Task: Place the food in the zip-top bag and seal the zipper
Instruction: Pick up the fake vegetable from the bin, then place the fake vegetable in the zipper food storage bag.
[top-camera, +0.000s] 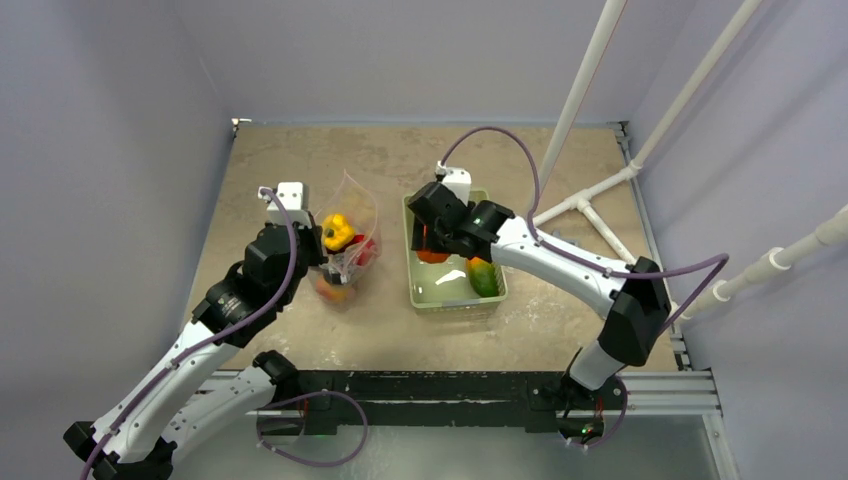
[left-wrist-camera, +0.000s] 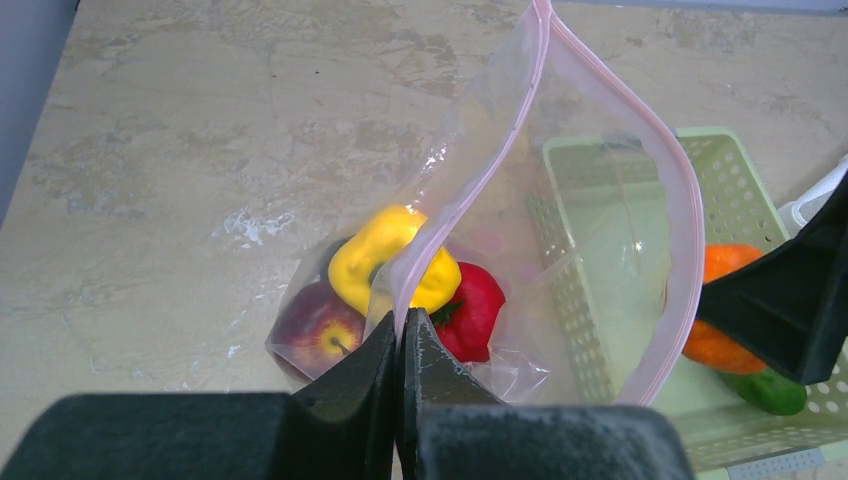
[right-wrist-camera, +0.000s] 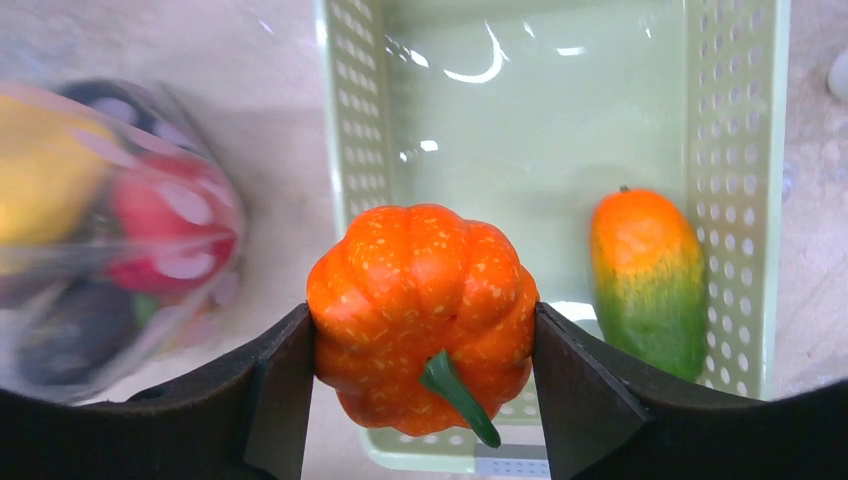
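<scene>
Three foods in the bag: a yellow pepper (left-wrist-camera: 375, 250) on top, a red tomato (left-wrist-camera: 475, 305) touching its right side and a peach (left-wrist-camera: 315, 325) low on the left, all pressed together at the bottom of the pouch.
Fourth shape in the bag: the right wrist view shows a dark piece (right-wrist-camera: 70, 330) below the red one, too blurred to name.
Zip-top bag (left-wrist-camera: 600, 250): clear and floppy, standing on the table just left of the basket, its mouth gaping in a wide loop.
Zipper (left-wrist-camera: 690, 230): a pale pink strip, unsealed. Its two sides meet in a peak at the far end and spread well apart below it.
Left gripper (left-wrist-camera: 403, 330): fingers pressed together with no gap, pinching the near edge of the bag's mouth where the pink strip runs down between them.
Pumpkin (right-wrist-camera: 420, 300): orange and ribbed, its green stem pointing down toward the wrist camera. It is over the side of the basket that faces the bag.
Right gripper (right-wrist-camera: 420, 340): clamped on the pumpkin, spread only as wide as the fruit, with one finger (right-wrist-camera: 280, 390) flat against each flank.
Orange-and-green piece (right-wrist-camera: 648, 280): lying on the basket floor against the perforated wall farthest from the bag, apart from the pumpkin.
Basket (right-wrist-camera: 345, 150): pale green, rectangular, with perforated walls and a glossy floor.
Table (top-camera: 300, 160): mottled tan, carrying the bag and the basket side by side.
</scene>
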